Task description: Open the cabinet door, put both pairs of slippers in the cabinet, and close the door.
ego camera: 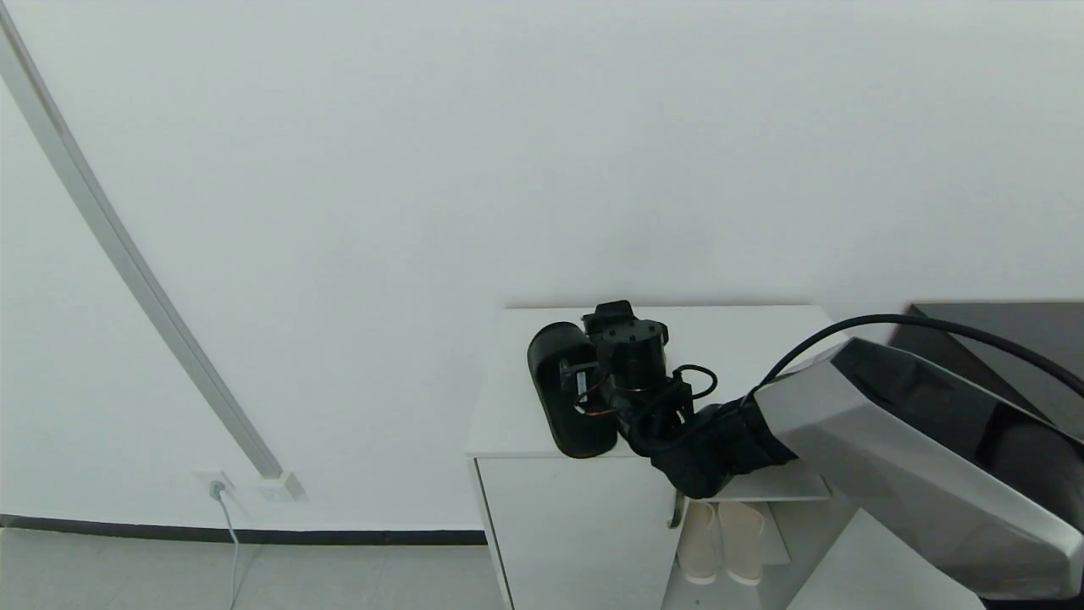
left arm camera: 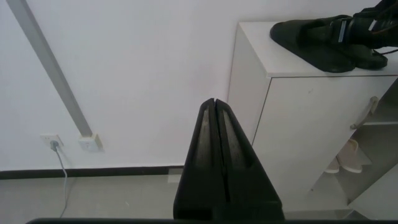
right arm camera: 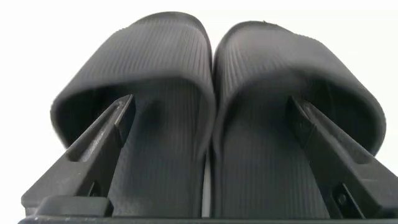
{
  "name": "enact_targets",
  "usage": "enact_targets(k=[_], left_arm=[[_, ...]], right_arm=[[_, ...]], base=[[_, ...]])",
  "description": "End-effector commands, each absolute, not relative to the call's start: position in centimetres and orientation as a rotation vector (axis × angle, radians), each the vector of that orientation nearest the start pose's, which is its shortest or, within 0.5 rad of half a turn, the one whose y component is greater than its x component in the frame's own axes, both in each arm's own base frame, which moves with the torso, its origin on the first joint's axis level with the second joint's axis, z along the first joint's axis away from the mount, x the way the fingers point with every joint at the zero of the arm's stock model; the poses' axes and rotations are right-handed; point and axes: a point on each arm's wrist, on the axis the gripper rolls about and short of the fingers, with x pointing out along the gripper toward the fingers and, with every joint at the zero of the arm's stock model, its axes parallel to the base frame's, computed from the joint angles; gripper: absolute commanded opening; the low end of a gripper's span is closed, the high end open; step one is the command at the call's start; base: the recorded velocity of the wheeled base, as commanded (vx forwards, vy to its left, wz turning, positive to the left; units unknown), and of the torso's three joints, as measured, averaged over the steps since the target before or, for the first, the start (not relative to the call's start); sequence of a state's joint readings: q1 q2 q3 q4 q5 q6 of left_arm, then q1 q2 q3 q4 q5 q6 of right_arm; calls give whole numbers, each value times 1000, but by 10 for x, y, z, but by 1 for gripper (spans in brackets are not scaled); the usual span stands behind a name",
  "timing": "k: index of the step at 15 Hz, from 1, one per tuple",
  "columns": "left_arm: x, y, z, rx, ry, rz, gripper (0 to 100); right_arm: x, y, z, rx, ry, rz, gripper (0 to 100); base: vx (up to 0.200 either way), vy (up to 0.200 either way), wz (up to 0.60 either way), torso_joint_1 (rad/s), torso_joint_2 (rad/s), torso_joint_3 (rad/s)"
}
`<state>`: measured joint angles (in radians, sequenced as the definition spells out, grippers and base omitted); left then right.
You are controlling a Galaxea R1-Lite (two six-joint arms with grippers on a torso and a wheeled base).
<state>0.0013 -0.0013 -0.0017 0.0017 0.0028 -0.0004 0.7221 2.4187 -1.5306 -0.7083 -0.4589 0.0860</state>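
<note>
**Right wrist view: black pair about to be held only by its soft straps at the cabinet's front edge**

The right gripper's [right arm camera: 210, 102] fingers [right arm camera: 99, 149] sit one inside each of the black slippers [right arm camera: 168, 74], under the straps, not yet pressing the two shoes together. It is about to grasp the pair, but only through soft ribbed uppers. That looks like the weak spot. The straps can flex and let one slipper slide off a finger, or the pair can twist apart when tilted toward a shelf.

In the head view the pair is near the front left corner of the cabinet [ego camera: 576, 534] top, with its end at the front edge. It still rests on the top. Coming down from there, it could snag that edge or the handle [left arm camera: 365, 113] of the closed left door. The open right compartment holds the cream slippers [ego camera: 721, 542] on a low shelf, so a careless placement could shove them.

The right arm [ego camera: 889, 440] reaches across the cabinet top from the right, with its wrist bent toward that corner. The left gripper [left arm camera: 215, 106] is clenched on nothing, well off the cabinet's left side and facing it.
</note>
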Motion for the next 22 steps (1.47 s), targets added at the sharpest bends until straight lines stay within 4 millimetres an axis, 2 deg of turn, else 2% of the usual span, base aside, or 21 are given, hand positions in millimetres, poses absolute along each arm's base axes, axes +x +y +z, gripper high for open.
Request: enact_targets(k=[1,2,3,10,12,15,17,19,22], left_arm=[[-23,0,76,-2,0,5,0],[-23,0,76,0,0,5,0],[-23,0,76,-2,0,5,0],[-23,0,76,0,0,5,0],[-23,0,76,0,0,5,0],[-23,0,76,-2,0,5,0],[-23,0,76,-2,0,6,0],[-23,0,76,-2,0,6,0],[-23,0,76,-2,0,8,0]], right_arm=[[382,322,84,-16,162,255,100],[383,322,84,-15,161,253,100],[385,322,83,-13,158,250,0],[389,321,86,-1,144,245,0],[385,319,98,12,126,243,0],[357,305,133,26,109,265,0],[334,289,151,27,111,291,0],[311,276,156,15,134,315,0],[270,244,162,-2,159,326,0]], base=[[0,0,0,0,0,0],[0,0,0,0,0,0],[0,0,0,0,0,0],[0,0,0,0,0,0],[0,0,0,0,0,0],[0,0,0,0,0,0],[0,0,0,0,0,0],[0,0,0,0,0,0],[0,0,0,0,0,0]])
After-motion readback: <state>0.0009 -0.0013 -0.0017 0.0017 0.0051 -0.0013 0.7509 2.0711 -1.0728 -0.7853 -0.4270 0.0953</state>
